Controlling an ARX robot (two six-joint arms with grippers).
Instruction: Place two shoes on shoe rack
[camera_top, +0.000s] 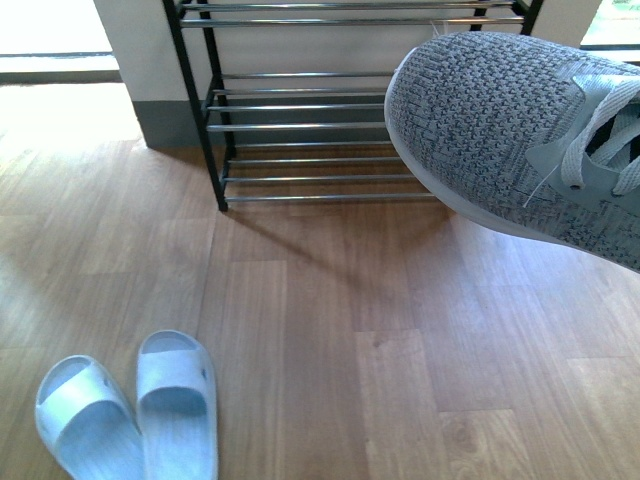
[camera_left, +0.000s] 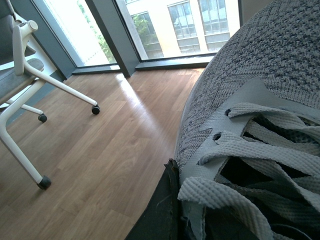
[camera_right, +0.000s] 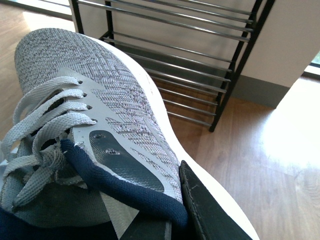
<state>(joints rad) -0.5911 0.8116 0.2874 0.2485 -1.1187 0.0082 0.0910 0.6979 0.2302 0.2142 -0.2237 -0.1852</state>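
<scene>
Carrying grey sneaker (camera_top: 500, 130): aloft, toe toward shoe rack (camera_top: 300, 127). Right fingers (camera_right: 200, 205) clenched on its collar; left fingers (camera_left: 159, 216), cannot tell. Advised: keep sole level, lower gently.

White wheeled chair (camera_left: 19, 47), wood floor (camera_top: 330, 330)

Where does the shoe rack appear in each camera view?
Front view: shoe rack at top centre, behind the grey sneaker.
Left wrist view: not in it.
Right wrist view: the rack stands beyond the sneaker's toe.
Shared landmark: the wooden floor.
</scene>
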